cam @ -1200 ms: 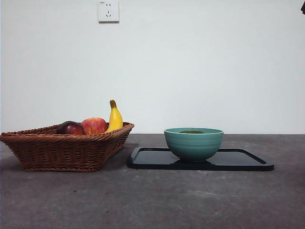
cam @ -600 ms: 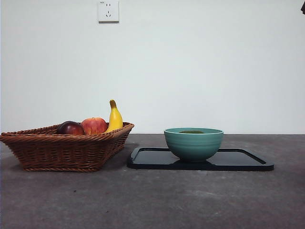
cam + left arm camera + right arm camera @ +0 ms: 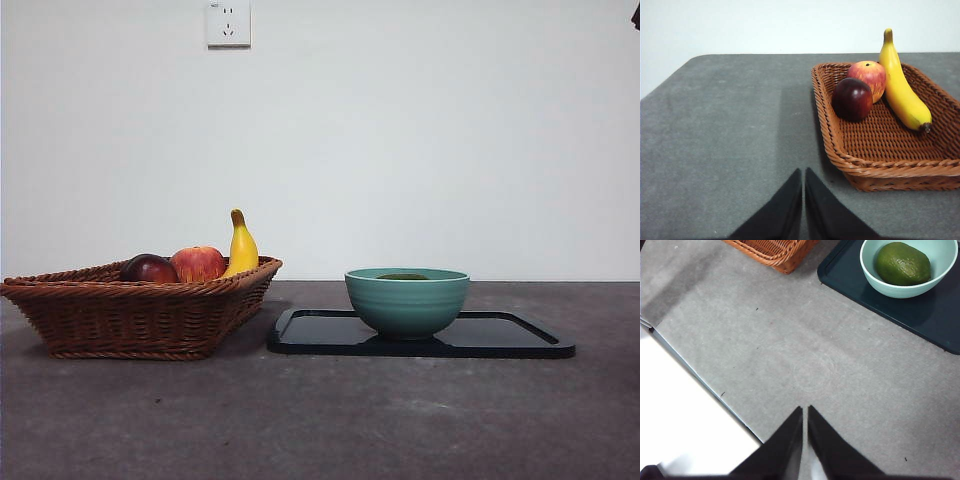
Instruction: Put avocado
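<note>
The dark-green avocado [image 3: 903, 263] lies inside the teal bowl [image 3: 875, 275]; in the front view only its top [image 3: 403, 277] shows over the bowl's rim [image 3: 407, 300]. The bowl stands on a black tray [image 3: 500, 335]. My right gripper [image 3: 805, 412] is shut and empty, high above bare table, well away from the bowl. My left gripper [image 3: 803, 175] is shut and empty, above the table beside the wicker basket [image 3: 840, 150]. In the front view only a black tip [image 3: 636, 15] shows at the top right corner.
The wicker basket [image 3: 140, 315] stands left of the tray and holds a dark red-purple fruit [image 3: 148, 268], a red apple [image 3: 198, 263] and a banana [image 3: 240, 245]. The table's edge [image 3: 700, 380] runs close to the right gripper. A wall socket [image 3: 227, 22] is on the wall.
</note>
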Robot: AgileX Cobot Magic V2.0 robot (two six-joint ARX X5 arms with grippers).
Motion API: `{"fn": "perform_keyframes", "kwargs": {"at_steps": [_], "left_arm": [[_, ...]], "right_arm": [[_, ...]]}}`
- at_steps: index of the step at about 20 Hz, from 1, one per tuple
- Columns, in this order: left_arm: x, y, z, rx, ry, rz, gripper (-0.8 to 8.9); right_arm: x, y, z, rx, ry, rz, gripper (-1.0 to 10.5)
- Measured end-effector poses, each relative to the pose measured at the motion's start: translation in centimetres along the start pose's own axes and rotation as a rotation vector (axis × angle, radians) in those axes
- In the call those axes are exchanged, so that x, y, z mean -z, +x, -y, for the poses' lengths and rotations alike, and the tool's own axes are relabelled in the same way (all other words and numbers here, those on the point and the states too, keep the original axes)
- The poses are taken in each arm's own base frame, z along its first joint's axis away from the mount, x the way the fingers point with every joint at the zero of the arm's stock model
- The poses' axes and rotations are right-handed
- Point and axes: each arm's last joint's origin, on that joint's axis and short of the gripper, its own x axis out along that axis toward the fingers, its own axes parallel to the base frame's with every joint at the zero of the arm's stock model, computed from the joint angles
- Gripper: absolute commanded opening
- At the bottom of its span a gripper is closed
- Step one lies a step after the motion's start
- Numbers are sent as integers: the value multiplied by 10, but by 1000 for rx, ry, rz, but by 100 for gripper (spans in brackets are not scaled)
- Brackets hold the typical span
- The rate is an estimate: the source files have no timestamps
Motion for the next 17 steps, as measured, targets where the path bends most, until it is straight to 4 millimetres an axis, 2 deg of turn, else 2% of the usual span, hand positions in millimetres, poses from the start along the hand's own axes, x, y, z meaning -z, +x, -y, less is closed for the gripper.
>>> {"fn": "perform_keyframes", "kwargs": {"at_steps": [14, 17], "left_arm": [[0, 0, 0, 0, -21, 0, 8], [0, 0, 0, 0, -21, 0, 8]], "right_arm": [[0, 0, 0, 0, 0, 1, 7], [0, -11, 4, 56, -27, 95, 8]]}}
